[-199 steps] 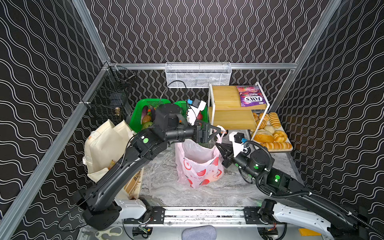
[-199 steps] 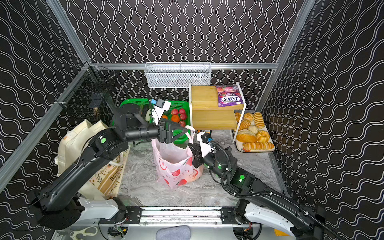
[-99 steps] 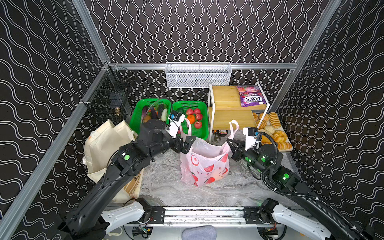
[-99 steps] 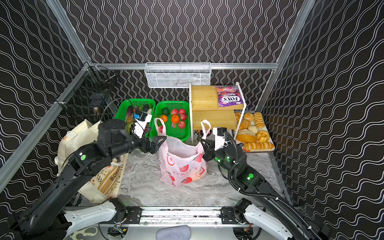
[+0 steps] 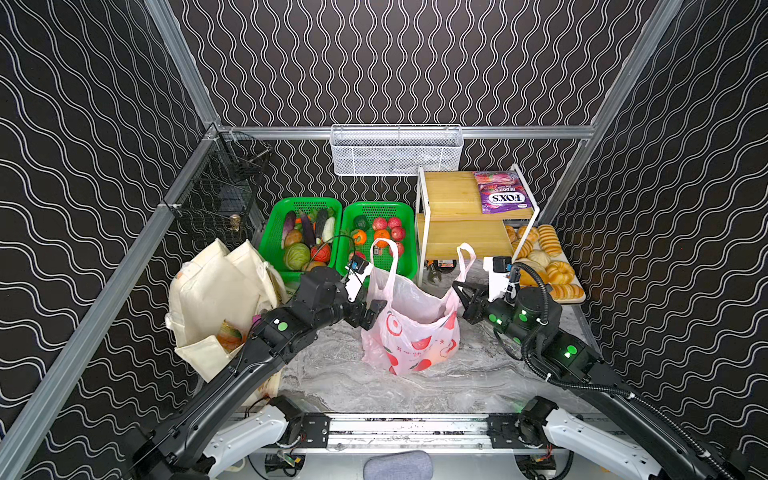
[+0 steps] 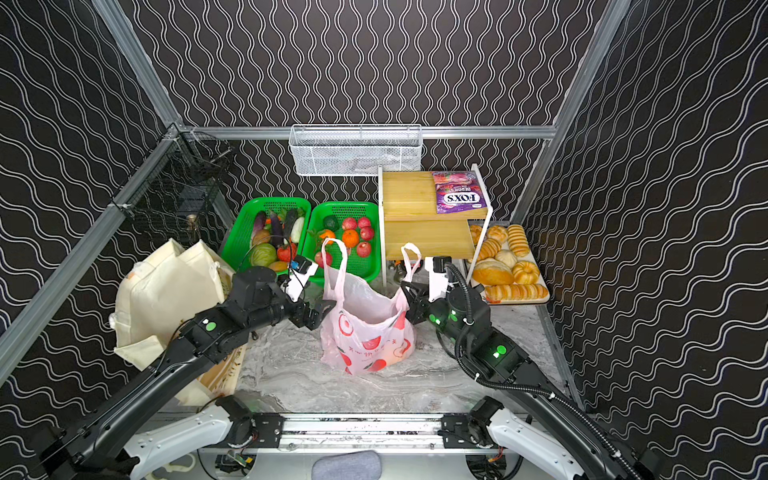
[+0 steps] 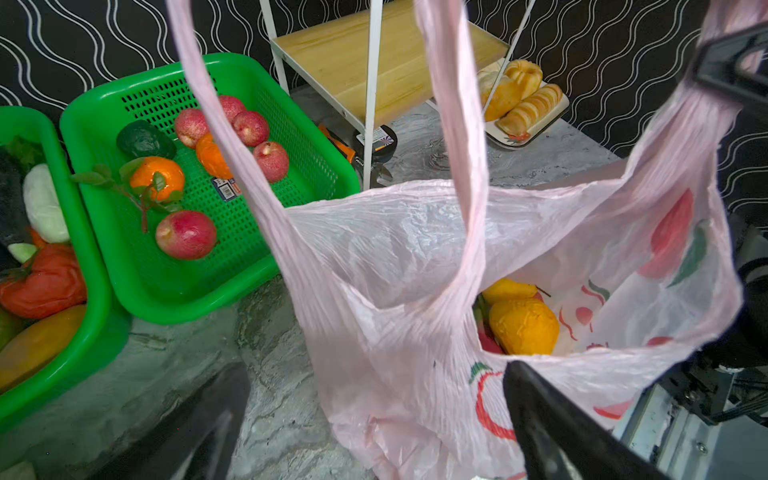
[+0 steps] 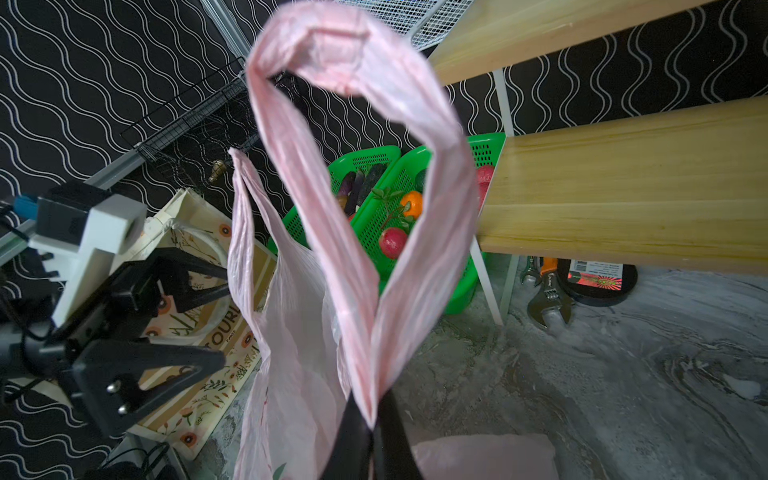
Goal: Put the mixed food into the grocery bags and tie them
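The pale-pink plastic bag stands mid-table with both loop handles up. My right gripper is shut on the base of the bag's right handle. At the bag's left side my left gripper is open, its fingers either side of the plastic below the left handle, gripping nothing. Inside the bag lie a yellow pear and a yellow-orange fruit. The cream canvas tote slumps at the left. Red apples and an orange lie in a green basket.
A second green basket holds vegetables. A wooden shelf carries a purple FOX'S packet, with a wrench beneath it. A bread tray sits far right and a white wire basket hangs on the back wall.
My left gripper has drawn back from over the bag's mouth, leftward and down, and opened wide. The right gripper has pulled the right handle outward, and the bag now stands further right.
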Controlling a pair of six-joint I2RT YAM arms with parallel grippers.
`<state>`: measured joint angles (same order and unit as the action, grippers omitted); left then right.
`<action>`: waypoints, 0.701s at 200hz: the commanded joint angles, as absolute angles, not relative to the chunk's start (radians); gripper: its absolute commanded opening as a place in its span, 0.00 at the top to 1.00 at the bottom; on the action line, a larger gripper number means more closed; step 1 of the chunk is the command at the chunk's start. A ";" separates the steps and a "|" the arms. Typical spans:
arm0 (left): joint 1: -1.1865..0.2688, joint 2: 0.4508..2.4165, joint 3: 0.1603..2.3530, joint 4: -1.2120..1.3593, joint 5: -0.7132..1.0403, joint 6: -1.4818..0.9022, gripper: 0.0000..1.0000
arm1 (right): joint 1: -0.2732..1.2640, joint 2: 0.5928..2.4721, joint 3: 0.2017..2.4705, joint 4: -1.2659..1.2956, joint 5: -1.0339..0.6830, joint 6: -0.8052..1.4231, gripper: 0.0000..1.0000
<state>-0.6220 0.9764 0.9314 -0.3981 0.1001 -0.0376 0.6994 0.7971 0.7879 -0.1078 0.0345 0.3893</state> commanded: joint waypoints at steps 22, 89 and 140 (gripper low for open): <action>-0.610 0.954 0.751 0.013 0.251 0.181 0.01 | 0.698 0.809 0.810 -0.110 0.010 0.403 1.00; -0.537 1.013 0.679 0.265 0.333 0.221 0.01 | 0.699 0.812 0.825 -0.114 -0.007 0.400 1.00; -0.502 1.067 0.714 0.249 0.346 0.217 0.01 | 0.699 0.815 0.817 -0.100 -0.032 0.415 1.00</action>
